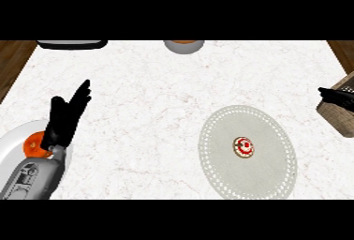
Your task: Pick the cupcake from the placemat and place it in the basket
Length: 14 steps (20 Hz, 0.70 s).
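Cupcake (243, 146) sits near the middle of the round grey placemat (248, 151), right of centre on the white marble table (152, 93) — nothing touching it. I see my left hand (68, 117) at the near left, fingers straight and pressed together, pointing away, resting over a white plate (15, 140) with an orange fruit (36, 146). My right hand (336, 97) shows only at the right edge, against the woven basket (339, 110) — I cannot tell its fingers' state.
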Available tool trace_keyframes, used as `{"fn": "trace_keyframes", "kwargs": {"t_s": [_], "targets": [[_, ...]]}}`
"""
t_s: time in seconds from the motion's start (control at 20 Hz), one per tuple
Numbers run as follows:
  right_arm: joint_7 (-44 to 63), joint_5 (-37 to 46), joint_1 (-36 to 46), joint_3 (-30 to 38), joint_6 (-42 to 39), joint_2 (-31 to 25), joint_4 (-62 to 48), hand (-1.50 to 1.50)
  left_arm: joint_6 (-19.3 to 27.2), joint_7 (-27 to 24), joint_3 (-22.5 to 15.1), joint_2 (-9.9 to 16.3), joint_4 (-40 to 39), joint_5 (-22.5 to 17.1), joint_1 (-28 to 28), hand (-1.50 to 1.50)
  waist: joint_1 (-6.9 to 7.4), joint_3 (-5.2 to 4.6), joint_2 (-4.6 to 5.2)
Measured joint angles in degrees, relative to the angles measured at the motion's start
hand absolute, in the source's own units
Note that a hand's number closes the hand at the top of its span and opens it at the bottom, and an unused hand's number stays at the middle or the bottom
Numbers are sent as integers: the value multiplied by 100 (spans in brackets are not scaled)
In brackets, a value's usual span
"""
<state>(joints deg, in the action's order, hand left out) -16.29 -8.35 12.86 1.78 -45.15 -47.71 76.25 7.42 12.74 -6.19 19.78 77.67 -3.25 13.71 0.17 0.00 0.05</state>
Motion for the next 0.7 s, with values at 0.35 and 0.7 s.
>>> {"fn": "trace_keyframes", "kwargs": {"t_s": [0.35, 0.7], "targets": [[14, 413, -137, 251, 193, 440, -38, -150, -112, -14, 182, -132, 117, 206, -128, 0, -15, 0, -6], [79, 965, 60, 344, 379, 1072, -182, -150, -285, -123, 350, -323, 105, 409, -215, 0, -9, 0, -5]]}}
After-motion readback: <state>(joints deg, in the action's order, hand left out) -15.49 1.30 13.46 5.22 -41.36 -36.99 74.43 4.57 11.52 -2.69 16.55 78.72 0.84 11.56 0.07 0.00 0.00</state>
